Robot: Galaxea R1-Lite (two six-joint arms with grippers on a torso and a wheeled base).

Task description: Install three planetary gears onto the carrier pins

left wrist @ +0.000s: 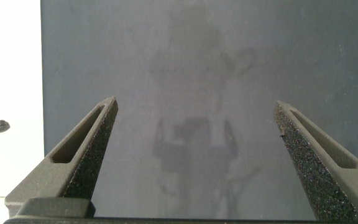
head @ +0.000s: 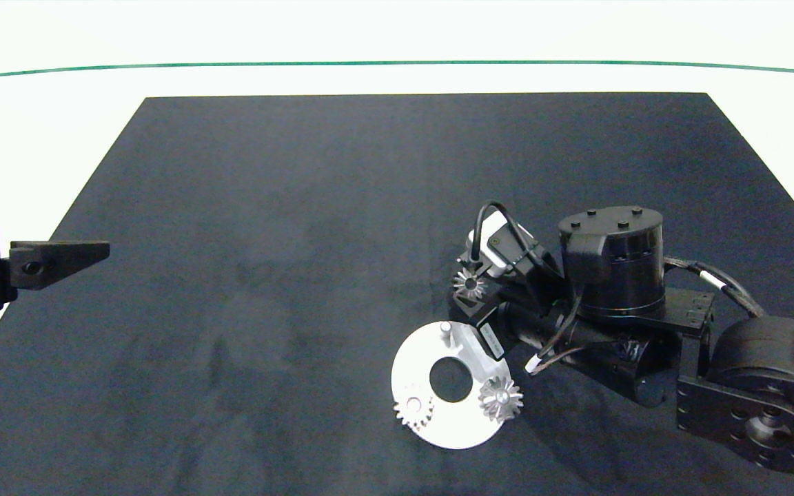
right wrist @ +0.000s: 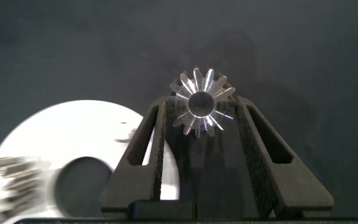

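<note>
- Work surface: a dark matte mat (head: 300, 275) covers the white table (head: 38, 124); a thin green line (head: 397, 64) crosses the table at its far side.
- Carrier: a flat white round disc with a large centre hole (head: 431, 424) lies on the mat in the near right-centre area of the head view. It also shows in the right wrist view (right wrist: 61, 137), beside and below the right pincer's fingers.
- Pins: one short silvery-white peg (head: 446, 332) stands bare on the far part of the disc. The other two pins each carry a gear.
- Fitted gears: one small silvery toothed metal gear (head: 500, 399) sits on the pin at the disc's right rim, its teeth overhanging the edge. A second silvery gear (head: 413, 411) sits on the pin at the disc's near-left rim, also overhanging.
- Third gear: a silvery toothed gear with a round centre hole (right wrist: 201, 103) is clamped between the tips of the right pincer (right wrist: 201, 107), the foam pads pressed against its teeth on both sides. In the head view this gear (head: 469, 282) is off the disc, beyond its far-right edge and near the bare peg.
- Right arm: enters from the right edge, with the pincer (head: 469, 284) angled toward the disc.
- Left pincer (left wrist: 196, 124): fingers spread wide apart, holding nothing, over bare mat. In the head view it (head: 59, 258) sits at the left edge, well apart from the disc.
</note>
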